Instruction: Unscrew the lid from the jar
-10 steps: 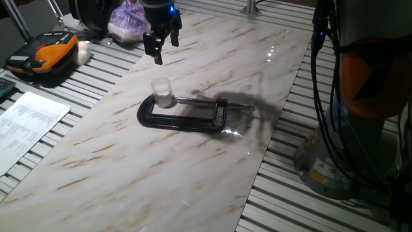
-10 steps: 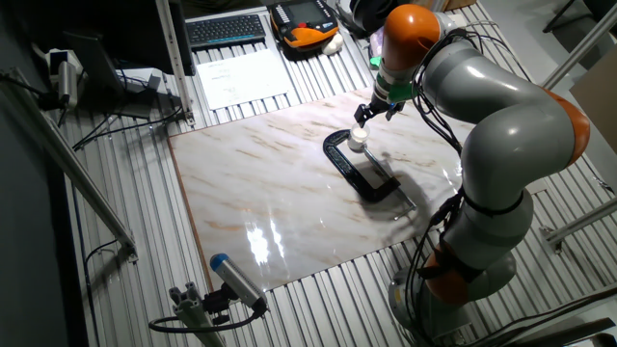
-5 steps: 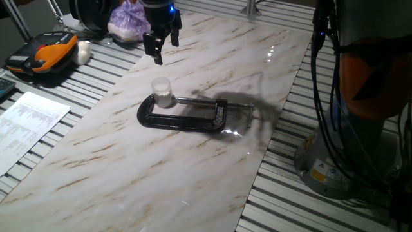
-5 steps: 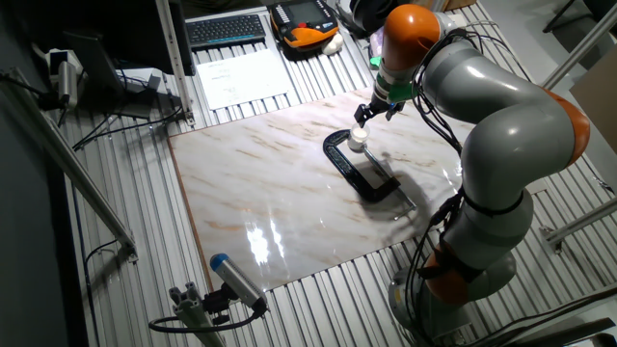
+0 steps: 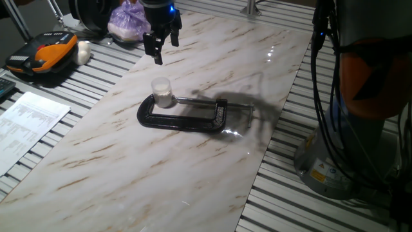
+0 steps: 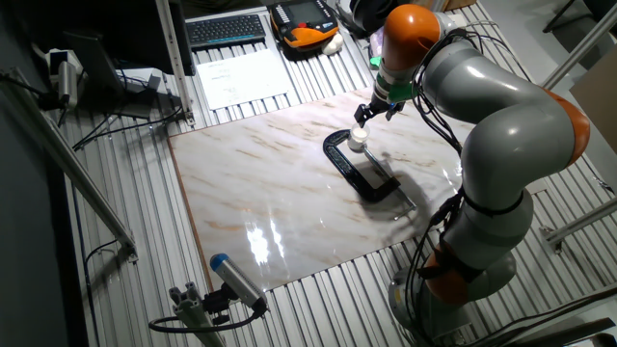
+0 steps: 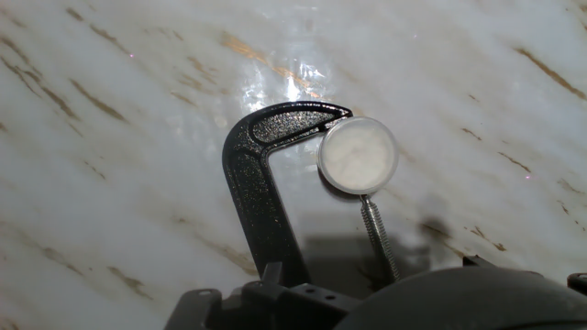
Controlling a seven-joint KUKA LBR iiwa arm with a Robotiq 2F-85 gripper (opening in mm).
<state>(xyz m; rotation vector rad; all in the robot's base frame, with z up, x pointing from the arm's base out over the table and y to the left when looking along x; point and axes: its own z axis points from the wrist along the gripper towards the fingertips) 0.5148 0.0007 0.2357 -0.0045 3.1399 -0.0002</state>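
**Hanging above the clamped jar, holding nothing**

On the slatted bench left of the desk in one fixed view lie a printed sheet (image 5: 29, 122) and an orange-and-black handset (image 5: 44, 57); a purple bag (image 5: 129, 20) sits past the desk's far left corner.

The marble desk (image 5: 193, 167) carries a black C-clamp (image 5: 183, 116) lying flat, nearer the far end than the near edge. The jar (image 5: 163, 96) stands upright between the clamp's fixed jaw and its screw (image 5: 193, 100), touched by both. Its lower part shows white contents. The lid (image 5: 161, 84) sits on top of it, level.

My pincer (image 5: 164, 46) hangs in the air above the jar, toward the desk's far edge, well apart from the lid. Its two fingers (image 5: 158, 53) point down with a gap between them, parted and gripping nothing.

From my hand view I look straight down: the lid (image 7: 358, 156) is a whitish disc hiding the jar under it, tucked against the curved tip of the C-clamp (image 7: 261, 192), with the threaded screw (image 7: 378, 236) meeting it from the other side.

In the other fixed view my pincer (image 6: 370, 109) sits just above the jar (image 6: 358, 140), and my grey-and-orange arm (image 6: 492, 125) arches over the desk's right edge.
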